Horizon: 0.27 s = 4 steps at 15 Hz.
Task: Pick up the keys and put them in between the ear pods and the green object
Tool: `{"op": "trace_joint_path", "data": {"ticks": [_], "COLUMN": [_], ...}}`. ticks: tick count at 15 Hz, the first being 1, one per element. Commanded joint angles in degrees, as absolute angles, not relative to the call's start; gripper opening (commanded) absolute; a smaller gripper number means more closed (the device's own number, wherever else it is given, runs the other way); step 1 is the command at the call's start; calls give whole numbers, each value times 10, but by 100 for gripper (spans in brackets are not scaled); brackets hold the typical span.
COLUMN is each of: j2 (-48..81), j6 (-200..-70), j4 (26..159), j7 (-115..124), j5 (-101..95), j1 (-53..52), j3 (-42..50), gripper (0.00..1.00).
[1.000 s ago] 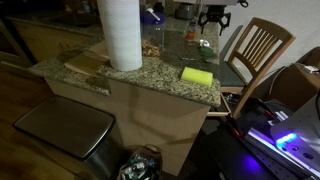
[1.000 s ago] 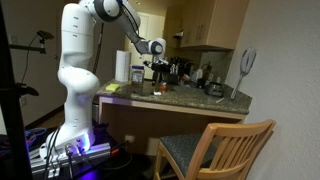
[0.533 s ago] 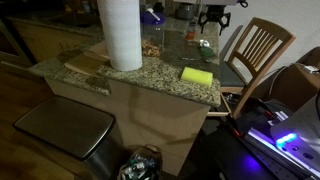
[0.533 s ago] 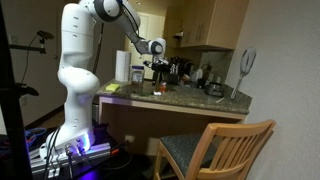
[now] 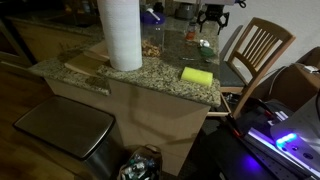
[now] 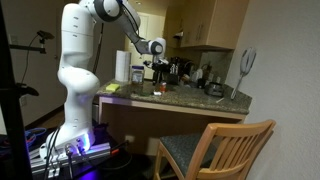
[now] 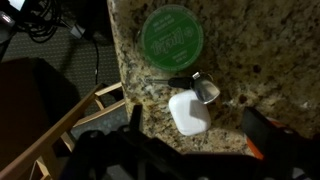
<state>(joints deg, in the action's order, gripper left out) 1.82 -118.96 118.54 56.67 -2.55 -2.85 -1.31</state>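
In the wrist view a round green tin [image 7: 172, 33] lies on the granite counter [image 7: 260, 60]. A white ear pods case [image 7: 187, 112] lies below it. The keys [image 7: 203, 89], a silver blade with a dark part, lie between the two and touch the case's upper edge. My gripper [image 7: 200, 135] is open and empty, with one finger on each side of the case, above the counter. In both exterior views the gripper [image 5: 213, 17] [image 6: 158, 70] hangs over the counter, near the green object [image 5: 206, 43].
A yellow sponge [image 5: 197, 75], a tall paper towel roll [image 5: 121, 33] and a wooden board [image 5: 85, 62] are on the counter. A wooden chair [image 5: 255, 50] stands by the counter edge [image 7: 118, 75]. A trash bin [image 5: 65, 128] stands below.
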Motion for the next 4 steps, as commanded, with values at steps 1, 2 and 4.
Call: {"op": "trace_joint_path", "data": {"ticks": [1, 2, 4], "j2": [18, 18, 19], "j6": [-1172, -1185, -1184], "j4": [1184, 1185, 1185], "j7": [553, 566, 565], "j5": [-22, -26, -26], "j1": [-27, -27, -27], "j3": [-15, -14, -14], "gripper": [100, 100, 100]}}
